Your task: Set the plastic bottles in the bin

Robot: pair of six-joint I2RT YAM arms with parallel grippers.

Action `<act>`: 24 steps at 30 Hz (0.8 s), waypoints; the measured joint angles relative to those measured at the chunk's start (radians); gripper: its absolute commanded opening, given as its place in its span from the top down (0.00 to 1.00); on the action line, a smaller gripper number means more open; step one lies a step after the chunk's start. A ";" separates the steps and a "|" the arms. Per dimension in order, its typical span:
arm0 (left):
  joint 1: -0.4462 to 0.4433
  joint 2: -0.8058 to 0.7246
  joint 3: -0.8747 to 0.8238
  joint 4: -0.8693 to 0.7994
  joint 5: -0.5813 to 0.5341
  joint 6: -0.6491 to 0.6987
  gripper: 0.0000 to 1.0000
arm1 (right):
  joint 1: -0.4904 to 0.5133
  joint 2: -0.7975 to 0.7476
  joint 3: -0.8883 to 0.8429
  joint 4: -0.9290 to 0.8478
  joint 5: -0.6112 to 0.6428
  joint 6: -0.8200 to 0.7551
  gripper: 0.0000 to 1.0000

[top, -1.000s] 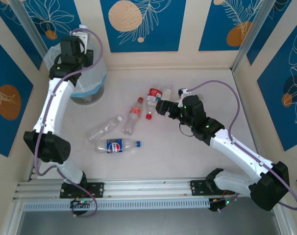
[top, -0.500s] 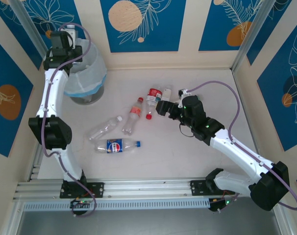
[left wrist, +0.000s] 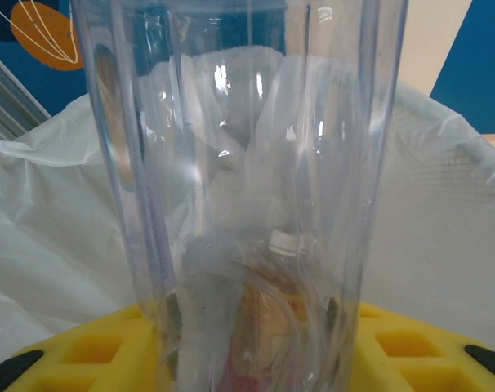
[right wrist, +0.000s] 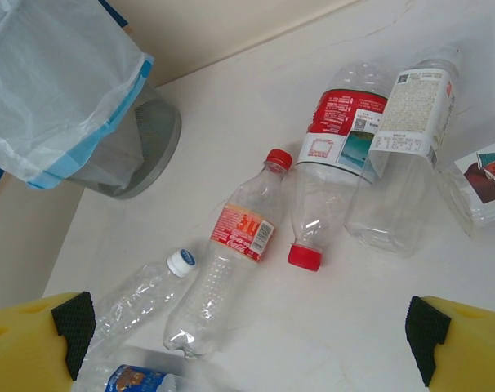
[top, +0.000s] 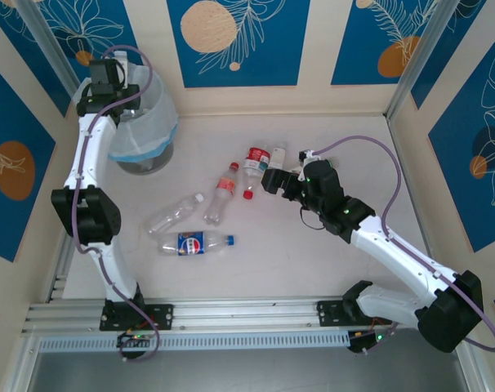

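Left gripper (left wrist: 251, 343) is up over the bin (top: 146, 157), and its yellow fingers (left wrist: 84, 351) are clamped on a clear bottle (left wrist: 247, 163), one pressed to each side. The bottle stands upright right above the white bag (left wrist: 443, 204) lining the bin. Through its wall, a white cap shows down inside the bag.

Over to the right gripper (right wrist: 247, 351): it hovers above the table (top: 313, 269), jaws wide apart, nothing between them. Below it lie a red-capped bottle (right wrist: 231, 245), a red-labelled bottle (right wrist: 333, 163) touching a white-labelled bottle (right wrist: 403, 147), and a white-capped bottle (right wrist: 141, 294). A blue-labelled bottle (top: 194, 243) lies nearest the arm bases.
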 measured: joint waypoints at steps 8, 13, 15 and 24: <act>0.001 0.003 0.000 -0.023 0.022 -0.034 0.24 | 0.000 0.000 0.000 -0.010 0.004 0.000 0.00; 0.001 0.003 0.000 -0.034 0.035 -0.044 0.17 | 0.000 0.000 0.000 -0.011 0.012 0.000 0.00; 0.001 0.003 0.000 -0.037 0.038 -0.050 0.12 | 0.000 0.000 0.000 -0.012 0.015 0.000 0.00; 0.001 0.000 0.002 -0.042 0.072 -0.078 0.01 | 0.000 0.000 0.000 -0.029 0.030 0.011 0.00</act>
